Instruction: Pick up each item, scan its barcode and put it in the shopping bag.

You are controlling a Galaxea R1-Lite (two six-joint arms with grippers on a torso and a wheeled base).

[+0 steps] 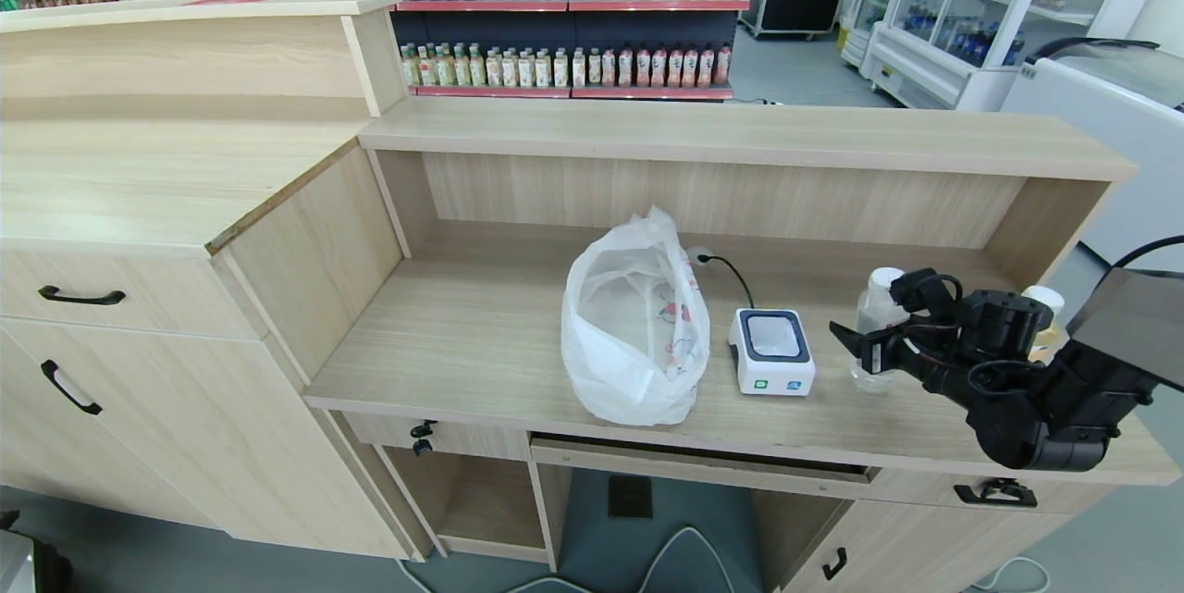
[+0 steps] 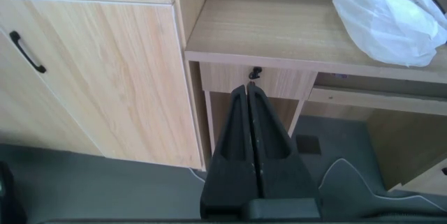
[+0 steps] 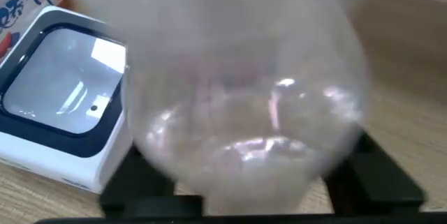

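A clear bottle [image 1: 877, 315] with a white cap stands on the wooden counter [image 1: 462, 343] at the right, next to the white barcode scanner [image 1: 772, 351]. My right gripper [image 1: 856, 348] is open around it and closing; in the right wrist view the bottle [image 3: 244, 112] sits between the dark fingers [image 3: 136, 192], with the scanner [image 3: 59, 112] close beside it. The white plastic shopping bag [image 1: 636, 325] stands open to the scanner's left. My left gripper [image 2: 249, 91] hangs low in front of the counter, shut and holding nothing.
A second white-capped bottle [image 1: 1045, 302] stands behind my right arm near the counter's side wall. The scanner's cable [image 1: 731, 271] runs to the back. A taller cabinet [image 1: 185, 204] with drawers borders the left. The bag [image 2: 391, 18] lies above a drawer.
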